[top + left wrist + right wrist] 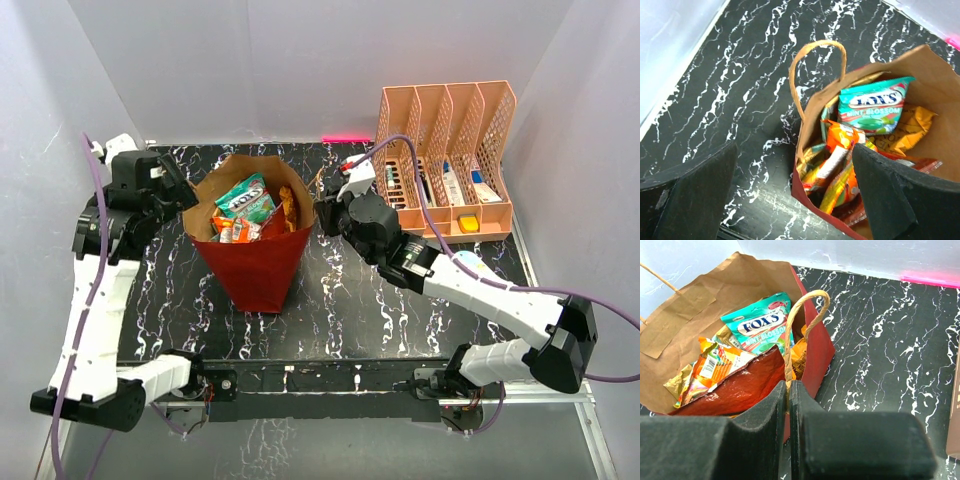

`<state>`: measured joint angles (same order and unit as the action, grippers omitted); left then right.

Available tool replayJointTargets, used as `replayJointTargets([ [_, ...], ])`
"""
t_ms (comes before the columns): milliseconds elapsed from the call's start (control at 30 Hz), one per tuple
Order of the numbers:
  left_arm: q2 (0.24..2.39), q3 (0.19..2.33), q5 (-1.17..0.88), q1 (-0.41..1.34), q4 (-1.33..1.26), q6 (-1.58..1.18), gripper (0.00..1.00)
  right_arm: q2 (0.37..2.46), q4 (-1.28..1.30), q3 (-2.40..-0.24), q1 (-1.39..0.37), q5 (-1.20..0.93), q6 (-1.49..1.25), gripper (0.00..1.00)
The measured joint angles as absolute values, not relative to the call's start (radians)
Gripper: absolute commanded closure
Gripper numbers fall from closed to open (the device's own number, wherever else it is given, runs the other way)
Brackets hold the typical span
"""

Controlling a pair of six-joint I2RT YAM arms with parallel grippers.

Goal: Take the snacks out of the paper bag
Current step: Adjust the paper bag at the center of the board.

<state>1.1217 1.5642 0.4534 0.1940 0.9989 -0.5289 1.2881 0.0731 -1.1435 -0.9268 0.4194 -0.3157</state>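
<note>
Red bag (pixel 258 265) stands full of snacks (pixel 243 205); right gripper (pixel 323 212) pinches its handle, left gripper (pixel 188 197) gapes over the opposite edge.

The left arm (pixel 95 300) rises from its base, near and to the left of the paper bag (pixel 255 270), and runs up along the bag's left side. It folds at the wrist so that the left gripper (pixel 180 190) leans in over the bag's far-left rim. Its jaws stand spread wide, one outside the bag's left wall and the other above the bag's mouth, touching nothing. The right arm (pixel 490 290) starts near and to the right of the bag and stretches low and long toward it. The right gripper (pixel 325 215) is at the bag's right rim, its jaws pressed together on the rope handle.
</note>
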Motion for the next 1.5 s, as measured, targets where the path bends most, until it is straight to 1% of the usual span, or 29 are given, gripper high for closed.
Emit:
replayJointTargets([
  [33, 1.134, 1.572, 0.456, 0.186, 1.000, -0.524, 0.16, 1.285, 0.072, -1.138, -0.926, 0.419, -0.312, 0.92],
  [133, 1.189, 1.568, 0.413, 0.119, 0.959, -0.493, 0.25, 1.277, 0.072, -1.129, -0.925, 0.419, -0.304, 0.92],
  [300, 1.258, 1.479, 0.281, -0.027, 0.868, -0.432, 0.31, 1.262, 0.064, -1.110, -0.923, 0.415, -0.305, 0.92],
  [433, 1.276, 1.432, 0.180, -0.056, 0.786, -0.398, 0.41, 1.256, 0.064, -1.103, -0.921, 0.409, -0.318, 0.92],
  [500, 1.283, 1.424, 0.136, -0.062, 0.740, -0.392, 0.52, 1.256, 0.065, -1.103, -0.921, 0.400, -0.326, 0.92],
  [600, 1.306, 1.424, 0.080, -0.067, 0.673, -0.393, 0.76, 1.259, 0.077, -1.107, -0.921, 0.387, -0.351, 0.92],
  [633, 1.315, 1.424, 0.066, -0.069, 0.657, -0.393, 0.85, 1.262, 0.087, -1.114, -0.921, 0.384, -0.359, 0.92],
  [667, 1.321, 1.424, 0.057, -0.071, 0.647, -0.392, 0.96, 1.272, 0.105, -1.132, -0.921, 0.380, -0.371, 0.92],
  [700, 1.329, 1.424, 0.050, -0.072, 0.637, -0.393, 1.00, 1.282, 0.113, -1.145, -0.921, 0.374, -0.384, 0.92],
  [867, 1.355, 1.435, 0.044, -0.078, 0.625, -0.394, 1.00, 1.310, 0.116, -1.171, -0.920, 0.347, -0.443, 0.92],
  [967, 1.384, 1.498, 0.060, -0.081, 0.643, -0.393, 1.00, 1.343, 0.106, -1.198, -0.920, 0.323, -0.465, 0.92],
  [1133, 1.536, 1.751, 0.078, -0.107, 0.708, -0.376, 1.00, 1.441, 0.043, -1.248, -0.920, 0.274, -0.517, 0.92],
  [1300, 1.703, 1.995, 0.094, -0.182, 0.725, -0.346, 1.00, 1.632, -0.003, -1.372, -0.921, 0.207, -0.561, 0.92],
  [1433, 1.720, 2.022, 0.061, -0.219, 0.675, -0.304, 1.00, 1.785, -0.051, -1.460, -0.921, 0.149, -0.623, 0.92],
  [1500, 1.700, 1.978, 0.009, -0.221, 0.613, -0.285, 1.00, 1.834, -0.083, -1.472, -0.923, 0.128, -0.666, 0.92],
])
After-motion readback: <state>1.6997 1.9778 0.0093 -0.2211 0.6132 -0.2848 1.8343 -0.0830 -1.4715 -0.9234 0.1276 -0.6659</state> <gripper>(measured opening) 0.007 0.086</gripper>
